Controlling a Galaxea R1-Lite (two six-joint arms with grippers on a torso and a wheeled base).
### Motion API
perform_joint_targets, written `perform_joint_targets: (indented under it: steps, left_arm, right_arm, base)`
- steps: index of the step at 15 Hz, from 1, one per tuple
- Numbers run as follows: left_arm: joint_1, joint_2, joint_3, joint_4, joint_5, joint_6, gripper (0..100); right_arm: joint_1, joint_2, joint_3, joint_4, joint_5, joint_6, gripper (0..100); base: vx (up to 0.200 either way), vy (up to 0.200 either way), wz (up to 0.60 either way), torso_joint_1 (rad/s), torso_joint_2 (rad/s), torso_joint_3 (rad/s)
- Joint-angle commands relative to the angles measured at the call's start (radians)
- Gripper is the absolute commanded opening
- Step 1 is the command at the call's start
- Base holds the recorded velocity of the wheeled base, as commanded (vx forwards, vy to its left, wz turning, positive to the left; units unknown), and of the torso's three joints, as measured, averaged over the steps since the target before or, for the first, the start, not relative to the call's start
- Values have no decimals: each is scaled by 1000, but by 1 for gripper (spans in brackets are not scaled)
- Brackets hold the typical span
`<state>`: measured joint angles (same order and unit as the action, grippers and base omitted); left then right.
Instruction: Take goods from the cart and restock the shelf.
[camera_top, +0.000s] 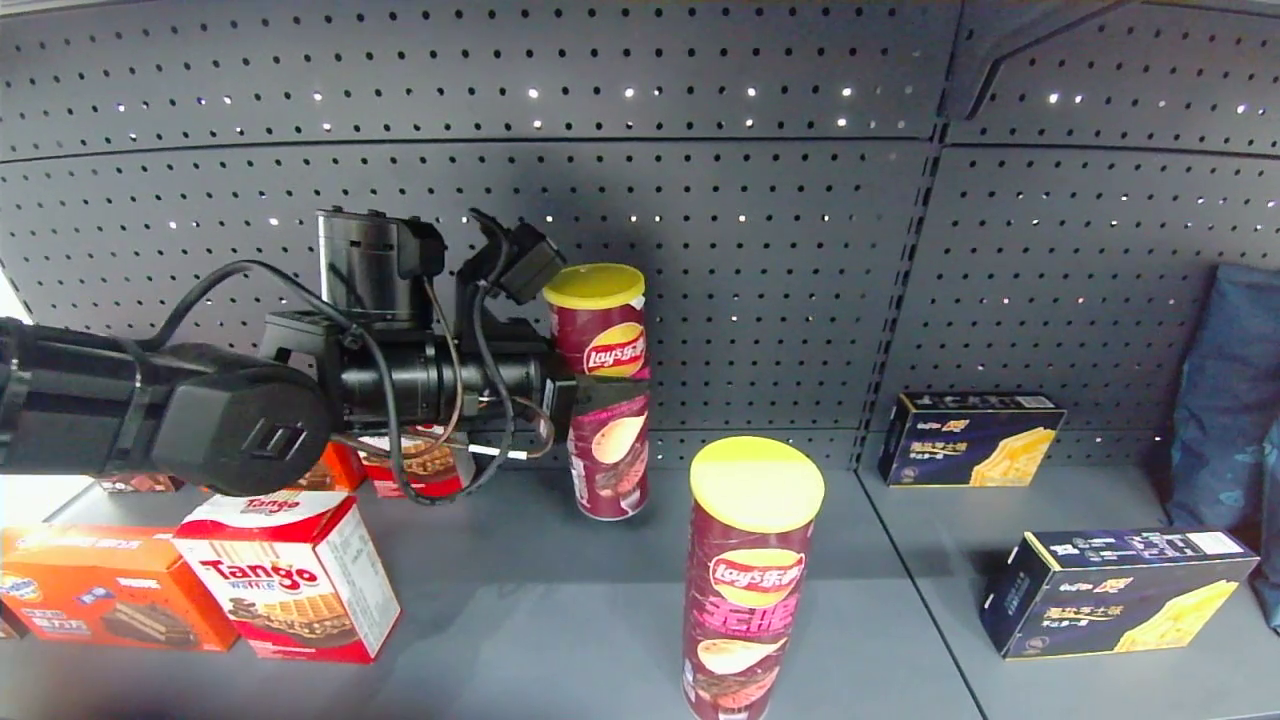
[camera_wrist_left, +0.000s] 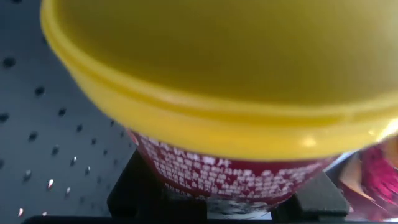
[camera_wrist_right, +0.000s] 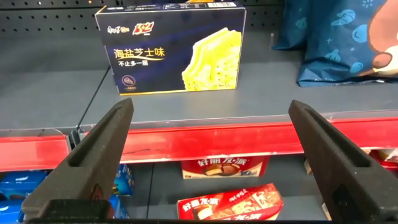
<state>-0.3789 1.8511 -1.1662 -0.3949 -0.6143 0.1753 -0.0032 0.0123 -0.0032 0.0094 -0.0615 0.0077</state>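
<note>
Currently my left gripper (camera_top: 603, 390) is clamped around the middle of a chip can (camera_top: 598, 335), holding it roughly upright near the pegboard back of the shelf (camera_top: 520, 600), behind a second can (camera_top: 752, 580). I cannot tell whether its base touches the shelf. My right gripper (camera_wrist_right: 211, 109) is spread wide, facing a dark blue box (camera_wrist_right: 171, 50).

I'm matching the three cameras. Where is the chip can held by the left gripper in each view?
Head view: chip can, left of centre, upright, clamped at mid-height by the left gripper.
Left wrist view: its yellow lid close up, right before the camera.
Right wrist view: aimed elsewhere, at a dark blue box.
Shared landmark: the perforated back panel.
</note>
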Motion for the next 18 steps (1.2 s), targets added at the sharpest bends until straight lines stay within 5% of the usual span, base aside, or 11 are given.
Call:
perform_joint_targets:
  steps: [1,6,18]
  left_arm:
    - [2,69,-46,-5,-53,4,0]
    - [-1,148,-102,-1,-87,115,0]
    - [-40,191,-130,-13,-107,110,0]
  right_arm:
    - [0,3,0,0,0,0,100]
    - [0,3,0,0,0,0,100]
    - [0,3,0,0,0,0,100]
  base:
    - [0,0,0,0,0,0]
    - [0,0,0,0,0,0]
    - [0,0,0,0,0,0]
